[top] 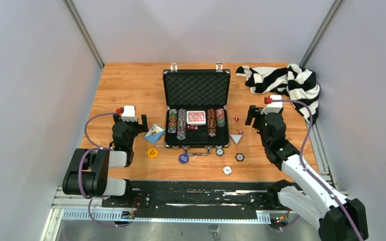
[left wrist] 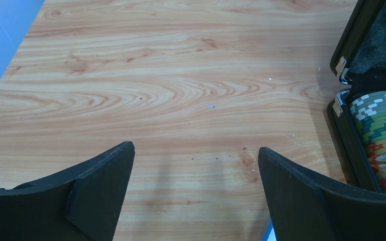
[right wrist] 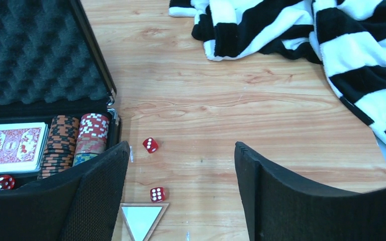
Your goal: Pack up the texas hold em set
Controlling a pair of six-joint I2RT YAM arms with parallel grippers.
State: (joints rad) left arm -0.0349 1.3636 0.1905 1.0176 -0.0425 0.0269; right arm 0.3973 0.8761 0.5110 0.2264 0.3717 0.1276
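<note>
**Task set, location**
- Briefcase (top: 196, 88): open at ctr of tabletop (top: 125, 85). Foam-lined lid stands up at the far side, metal handle (top: 197, 149) faces the arms.
- Inside: four rows of poker chips (top: 182, 124), two each side of a red-backed card deck (top: 196, 117). Red dice (top: 192, 127) lie just in front of that deck.
- On the wood, left of case: blue card deck (top: 154, 133) just beside the case wall. Yellow button (top: 152, 152) and dark blue button (top: 183, 158) lie near the front-left corner.
- Right of case: two loose dice (right wrist: 150, 145) and a white triangular piece (right wrist: 140, 218) just beside the case. Three round pieces (top: 239, 157) lie near the front-right corner, too small to tell chip from button.

**Other**
- Striped cloth (top: 281, 80): bunched at far-right corner, well apart from the case.

**Claws**
- L claw (left wrist: 195, 148): fingers wide apart, nothing btwn them, over bare wood left of the case.
- R claw (right wrist: 182, 145): fingers wide apart, nothing held, over the wood right of the case. Both loose dice show in the gap, untouched.
</note>
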